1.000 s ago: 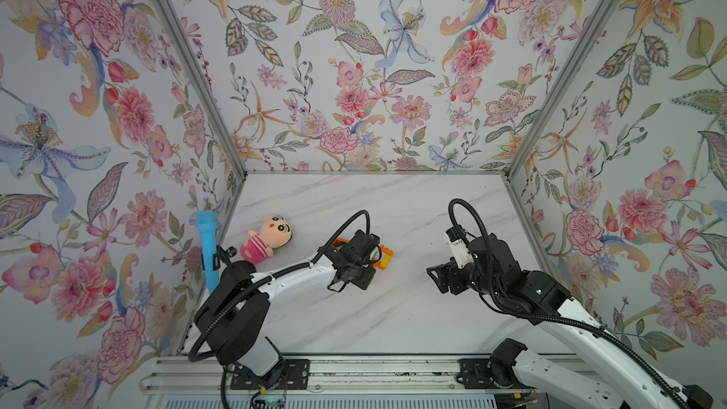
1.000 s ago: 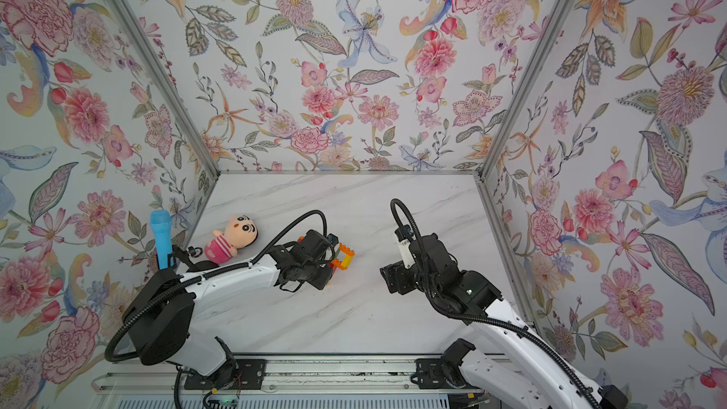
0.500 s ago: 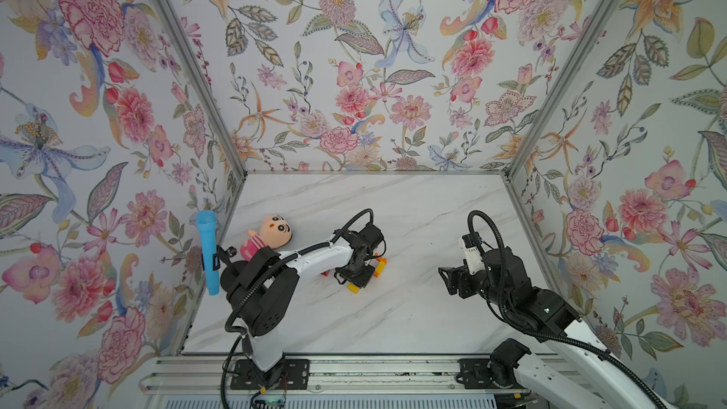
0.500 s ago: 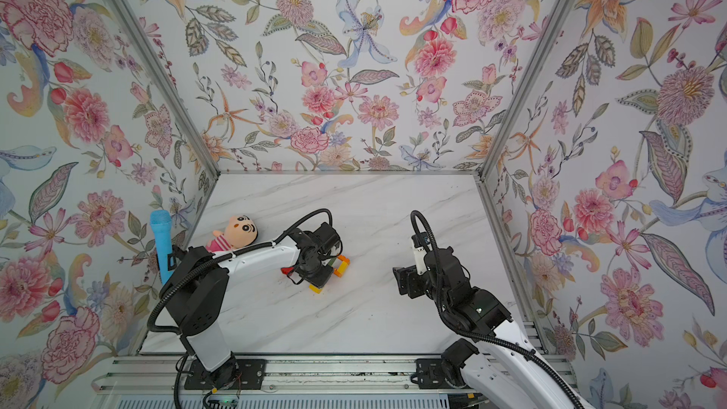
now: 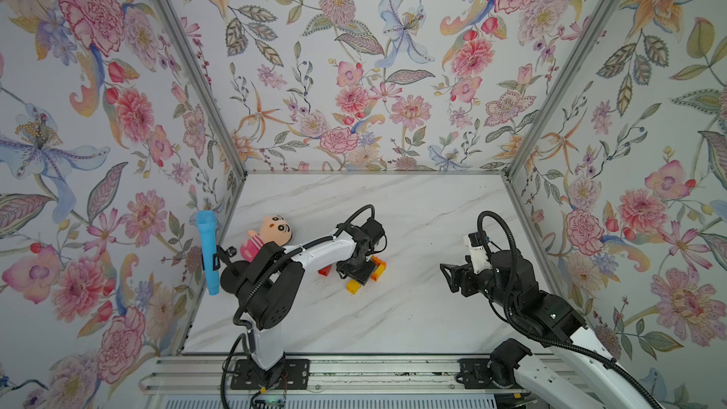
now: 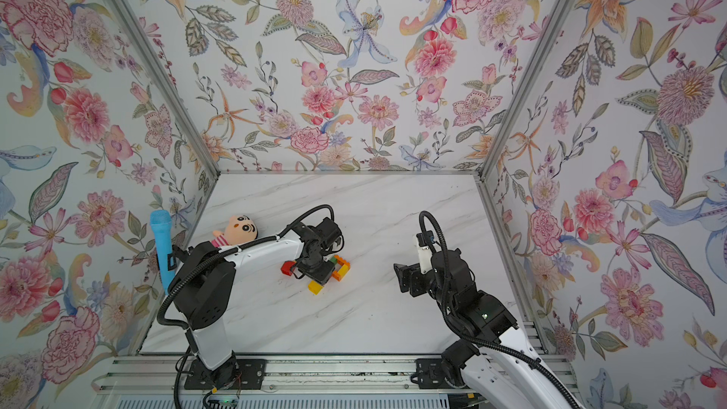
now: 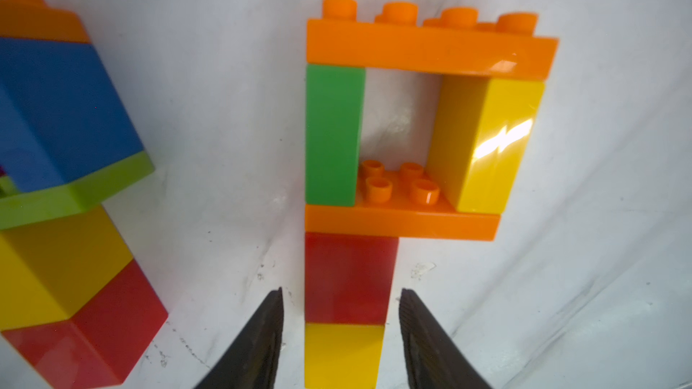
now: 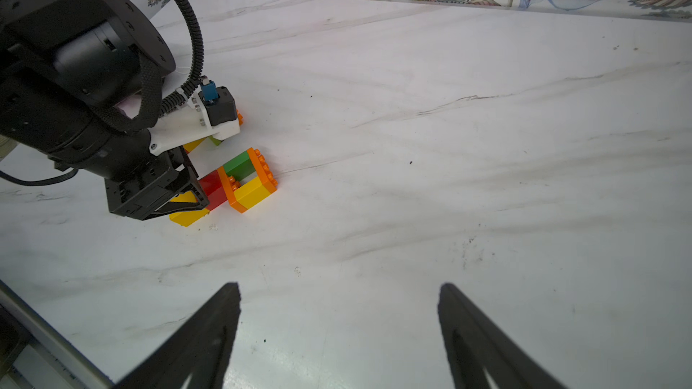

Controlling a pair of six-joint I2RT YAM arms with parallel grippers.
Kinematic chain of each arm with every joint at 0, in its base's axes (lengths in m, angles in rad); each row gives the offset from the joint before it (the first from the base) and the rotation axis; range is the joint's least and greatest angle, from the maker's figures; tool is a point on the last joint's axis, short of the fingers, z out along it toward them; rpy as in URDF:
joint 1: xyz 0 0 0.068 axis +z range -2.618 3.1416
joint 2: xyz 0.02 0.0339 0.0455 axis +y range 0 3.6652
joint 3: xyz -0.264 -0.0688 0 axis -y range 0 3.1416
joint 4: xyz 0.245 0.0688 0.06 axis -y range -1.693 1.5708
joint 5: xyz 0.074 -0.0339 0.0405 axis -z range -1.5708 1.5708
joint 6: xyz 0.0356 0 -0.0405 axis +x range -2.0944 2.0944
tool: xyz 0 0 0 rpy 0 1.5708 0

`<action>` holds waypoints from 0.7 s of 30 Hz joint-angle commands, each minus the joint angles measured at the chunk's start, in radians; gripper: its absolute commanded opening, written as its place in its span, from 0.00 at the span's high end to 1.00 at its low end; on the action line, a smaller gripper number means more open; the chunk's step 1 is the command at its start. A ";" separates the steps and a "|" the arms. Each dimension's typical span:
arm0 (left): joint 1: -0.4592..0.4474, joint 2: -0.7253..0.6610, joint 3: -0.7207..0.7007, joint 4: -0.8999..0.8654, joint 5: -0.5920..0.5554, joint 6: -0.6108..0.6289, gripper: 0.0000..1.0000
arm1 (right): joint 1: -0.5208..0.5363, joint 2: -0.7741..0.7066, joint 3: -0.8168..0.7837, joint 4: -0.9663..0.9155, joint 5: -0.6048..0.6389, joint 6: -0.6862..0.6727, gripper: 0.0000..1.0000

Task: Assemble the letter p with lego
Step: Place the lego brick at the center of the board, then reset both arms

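Note:
The lego letter P lies flat on the marble table: two orange bars, a green and a yellow side, and a red and yellow stem. My left gripper is open and straddles the stem with a gap on each side. In both top views this gripper hovers over the lego P, hiding part of it. A second lego stack of orange, blue, green, yellow and red lies beside it. My right gripper is open and empty, well to the right of the lego.
A pink plush doll lies at the table's left, behind the left arm. A blue microphone stands in a holder by the left wall. Flowered walls close in three sides, and a metal rail runs along the front edge.
My left gripper turned with the lego P, swinging its stem toward the front, and then opened off the stem. The right arm drew back a little to the right.

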 commanded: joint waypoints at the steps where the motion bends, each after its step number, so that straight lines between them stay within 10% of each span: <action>1: 0.036 -0.096 0.036 0.019 -0.005 0.008 0.40 | -0.013 -0.006 -0.016 0.027 0.012 0.003 0.15; 3: 0.057 -0.176 0.023 0.080 -0.025 0.007 0.27 | -0.025 -0.001 -0.025 0.055 0.039 0.019 0.14; 4: 0.072 -0.222 0.003 0.122 -0.043 0.012 0.01 | -0.031 0.000 -0.033 0.080 0.068 0.025 0.12; 12: 0.195 -0.685 -0.589 0.950 -0.585 0.227 0.01 | -0.270 0.239 -0.062 0.351 0.352 -0.001 0.00; 21: 0.474 -0.654 -1.023 1.699 -0.612 0.430 0.01 | -0.398 0.561 -0.262 0.978 0.397 -0.234 0.00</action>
